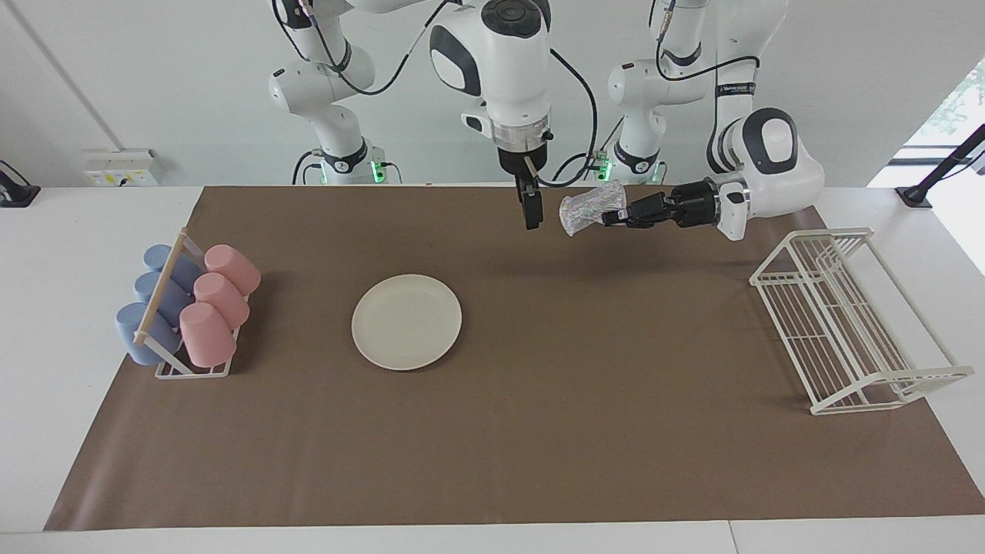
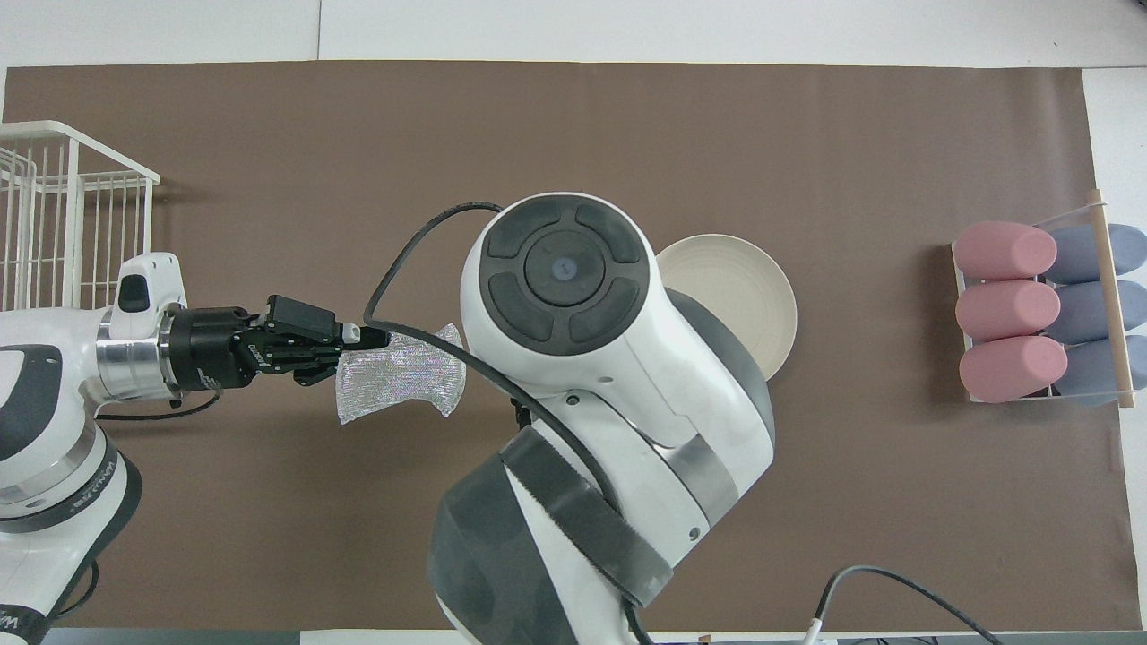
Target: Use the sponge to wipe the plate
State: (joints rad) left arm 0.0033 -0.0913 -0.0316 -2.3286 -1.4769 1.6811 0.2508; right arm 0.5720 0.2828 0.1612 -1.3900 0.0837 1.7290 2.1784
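Observation:
The cream-white plate (image 1: 406, 322) lies flat on the brown mat, toward the right arm's end of the table. In the overhead view the plate (image 2: 748, 300) is partly covered by the right arm. My left gripper (image 1: 609, 218) is up in the air over the mat near the robots, pointing sideways, and is shut on the silvery mesh sponge (image 1: 591, 206). The overhead view shows the left gripper (image 2: 351, 348) holding one edge of the sponge (image 2: 403, 372). My right gripper (image 1: 532, 215) hangs pointing down beside the sponge, apart from it. It holds nothing that shows.
A rack of pink and blue cups (image 1: 188, 308) stands at the right arm's end of the mat, also seen from overhead (image 2: 1039, 313). A white wire rack (image 1: 846, 323) stands at the left arm's end, also seen from overhead (image 2: 63, 215).

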